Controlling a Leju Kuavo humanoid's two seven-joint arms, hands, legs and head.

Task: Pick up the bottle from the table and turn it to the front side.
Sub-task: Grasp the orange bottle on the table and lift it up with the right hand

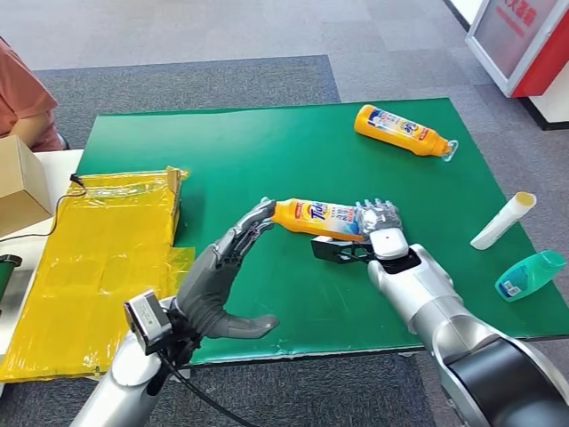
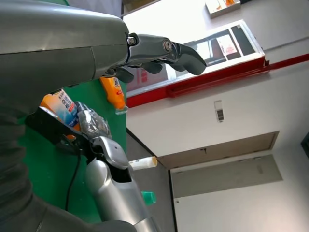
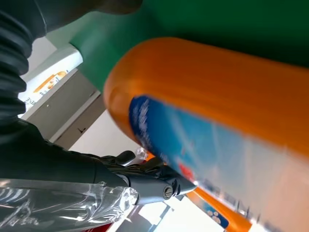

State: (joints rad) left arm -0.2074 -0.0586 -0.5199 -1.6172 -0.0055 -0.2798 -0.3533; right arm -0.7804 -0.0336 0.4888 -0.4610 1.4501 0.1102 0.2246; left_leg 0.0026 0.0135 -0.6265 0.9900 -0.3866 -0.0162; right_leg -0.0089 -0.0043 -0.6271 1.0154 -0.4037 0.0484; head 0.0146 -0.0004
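An orange Tide bottle (image 1: pixel 316 216) lies sideways on the green mat (image 1: pixel 268 142). My right hand (image 1: pixel 381 227) is open beside it. My left hand (image 1: pixel 221 267) reaches in from the left with fingers stretched out and thumb spread; its fingertips (image 1: pixel 267 210) are well above the bottle's cap end. In the left wrist view the bottle (image 2: pixel 62 104) sits beside my right hand (image 2: pixel 94 125), below my left hand's extended fingers (image 2: pixel 164 50). The right wrist view shows the bottle (image 3: pixel 218 96) very close, its blue label facing the camera.
A second orange bottle (image 1: pixel 403 131) lies at the mat's far right. A white tube (image 1: pixel 503 220) and a teal bottle (image 1: pixel 530 273) lie near the right edge. A yellow plastic bag (image 1: pixel 100 258) covers the left side, beside a cardboard box (image 1: pixel 20 182) and a person (image 1: pixel 23 98).
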